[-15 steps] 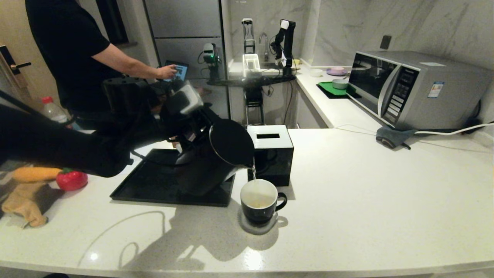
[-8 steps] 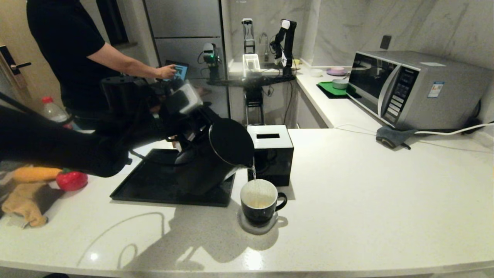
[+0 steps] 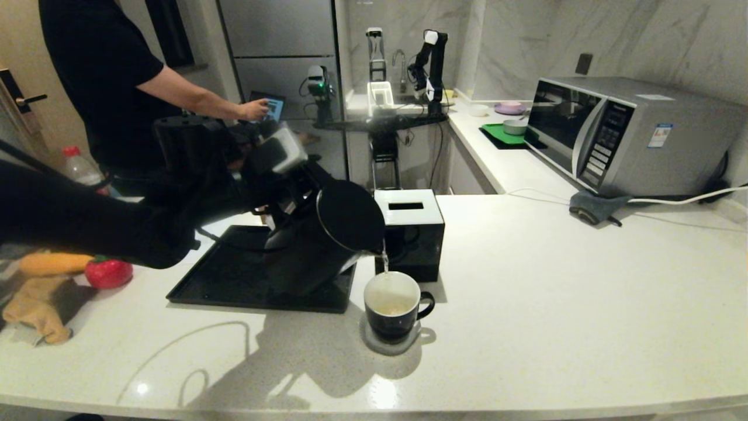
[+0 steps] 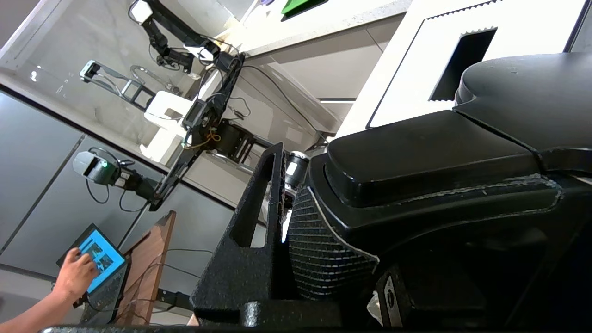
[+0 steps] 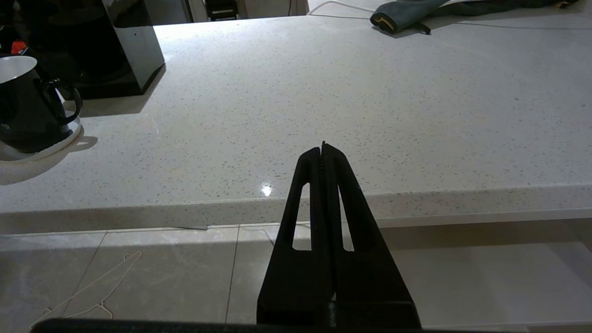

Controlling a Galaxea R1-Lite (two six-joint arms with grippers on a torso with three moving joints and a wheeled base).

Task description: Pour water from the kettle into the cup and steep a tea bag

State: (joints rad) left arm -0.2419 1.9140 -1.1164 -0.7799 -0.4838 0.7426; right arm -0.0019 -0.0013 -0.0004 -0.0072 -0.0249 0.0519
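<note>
On the speckled white counter (image 3: 526, 304), left jaws pinch the kettle (image 3: 327, 245); right jaws pressed together.

No readable writing anywhere: the microwave (image 3: 634, 134) carries a small sticker (image 3: 659, 135) and button panel, but their print is too small to make out.

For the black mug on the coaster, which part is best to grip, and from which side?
Probably the loop handle: on the cup it sticks out toward the robot's right, away from the tilted kettle. Approach from that right side; the pouring spout hangs over the rim.
</note>
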